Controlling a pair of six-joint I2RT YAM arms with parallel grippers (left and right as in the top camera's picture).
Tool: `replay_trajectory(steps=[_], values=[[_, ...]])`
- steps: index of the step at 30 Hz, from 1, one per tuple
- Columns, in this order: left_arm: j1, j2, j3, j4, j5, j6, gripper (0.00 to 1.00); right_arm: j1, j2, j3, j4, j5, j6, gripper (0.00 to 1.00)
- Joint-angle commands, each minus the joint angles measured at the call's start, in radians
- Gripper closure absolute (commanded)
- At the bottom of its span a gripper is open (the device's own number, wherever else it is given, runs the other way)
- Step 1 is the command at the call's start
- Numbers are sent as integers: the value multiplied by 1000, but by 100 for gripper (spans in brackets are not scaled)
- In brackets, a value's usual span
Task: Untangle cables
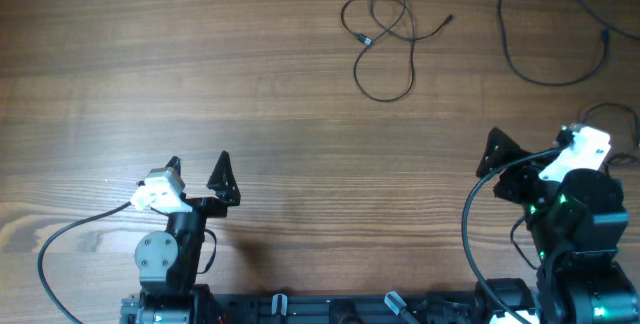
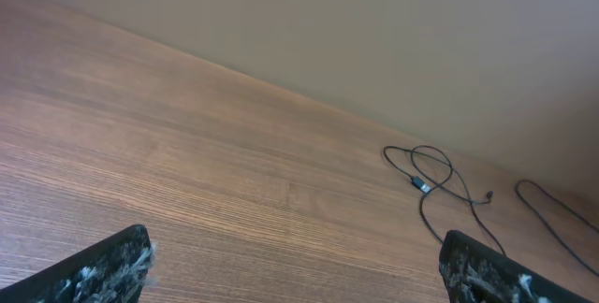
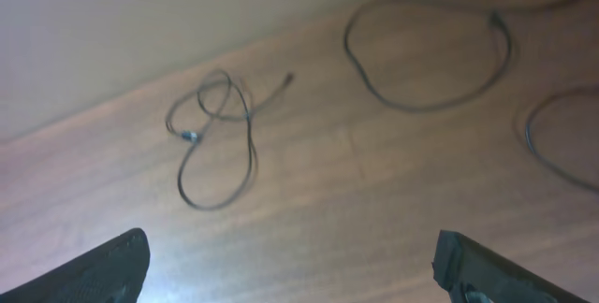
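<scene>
Three thin black cables lie apart on the wooden table. One is a loose tangle of loops (image 1: 366, 40) at the far middle, also seen in the left wrist view (image 2: 421, 186) and the right wrist view (image 3: 190, 137). A second cable forms a wide loop (image 1: 504, 36) at the far right (image 3: 421, 107). A third cable (image 1: 612, 109) curves beside the right arm (image 3: 529, 135). My left gripper (image 1: 198, 171) (image 2: 299, 280) is open at the near left, empty. My right gripper (image 1: 535, 151) (image 3: 295, 270) is open at the near right, empty, well short of the cables.
Thicker black cables of the arms (image 1: 60, 249) trail along the near edge by both bases. A pale wall (image 2: 374, 22) rises behind the table's far edge. Bare wood (image 1: 300, 164) lies between the two grippers and the cables.
</scene>
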Motion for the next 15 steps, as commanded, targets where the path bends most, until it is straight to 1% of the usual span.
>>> replay_trajectory(steps=[1, 4, 9, 15], values=[[7, 2, -7, 0, 19, 20, 0, 0, -46, -66, 96, 8, -72, 0], [7, 2, -7, 0, 19, 20, 0, 0, -121, -171, 248, -43, -108, 0], [7, 2, -7, 0, 19, 20, 0, 0, -271, -381, 481, -84, -104, 0], [7, 2, -7, 0, 19, 20, 0, -7, -436, -578, 583, -84, -105, 0]])
